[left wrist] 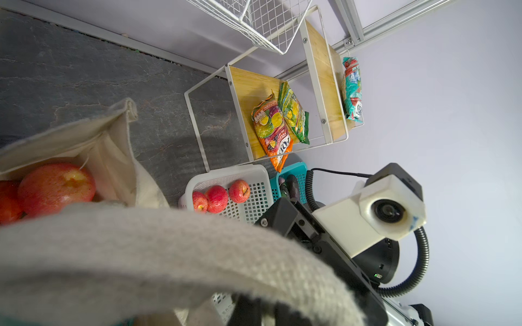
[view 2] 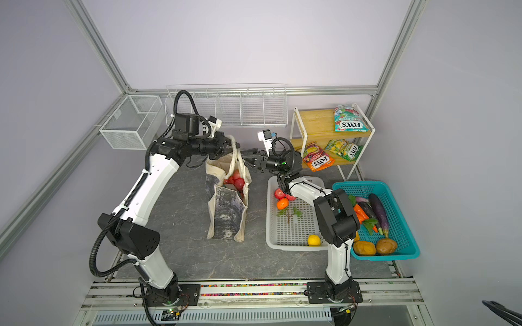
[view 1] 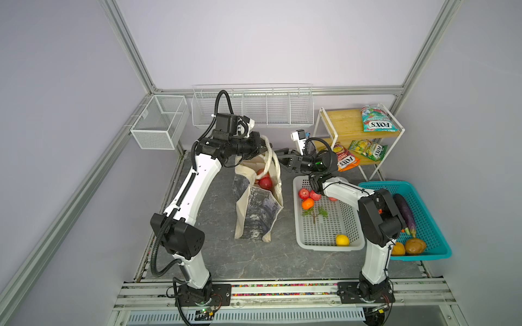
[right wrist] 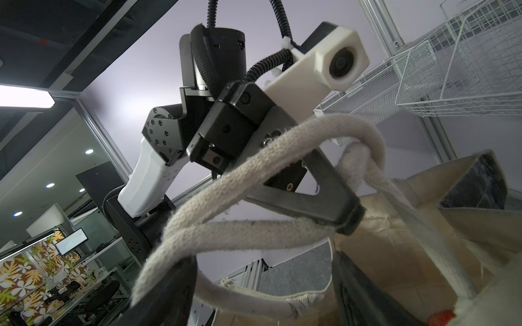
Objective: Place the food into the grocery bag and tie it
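Slate tabletop: my left gripper clamps a canvas tote handle. Right gripper jaws wide; I'd centre the handle before closing.

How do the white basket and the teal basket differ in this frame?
The white basket holds red apples and a yellow fruit; the teal basket holds purple eggplants and brown vegetables. The white basket lies nearer the grocery bag; the teal basket sits farther right. The white basket shows much bare floor; the teal basket looks more crowded. Both are rectangular, perforated plastic and open-topped.
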